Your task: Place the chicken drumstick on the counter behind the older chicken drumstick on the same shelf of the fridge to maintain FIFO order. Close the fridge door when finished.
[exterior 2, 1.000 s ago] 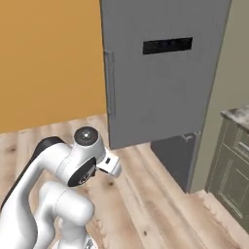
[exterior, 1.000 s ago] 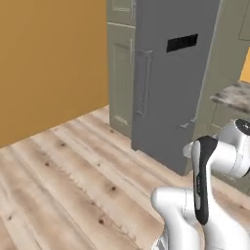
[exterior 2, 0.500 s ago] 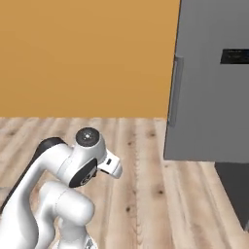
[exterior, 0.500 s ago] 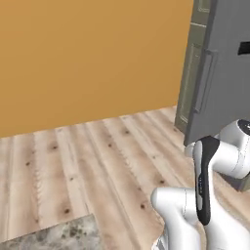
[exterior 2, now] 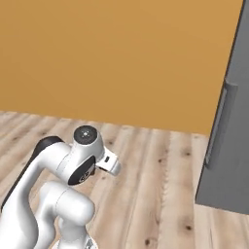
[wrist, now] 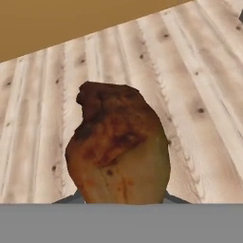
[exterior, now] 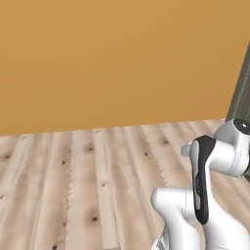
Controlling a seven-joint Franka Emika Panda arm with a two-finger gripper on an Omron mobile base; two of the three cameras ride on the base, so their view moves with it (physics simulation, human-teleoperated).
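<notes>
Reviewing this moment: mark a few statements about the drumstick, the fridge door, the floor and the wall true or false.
1. The gripper is shut on the chicken drumstick. True.
2. The drumstick lies on the floor. False: it is held above the wooden floor.
3. The fridge door stands at the right edge of the right base view. True.
4. The wall is white. False: it is orange.

The orange wall (exterior: 112, 58) and pale plank floor (exterior 2: 160, 194) were viewed from behind; floor was seen closely by the hand camera.
</notes>
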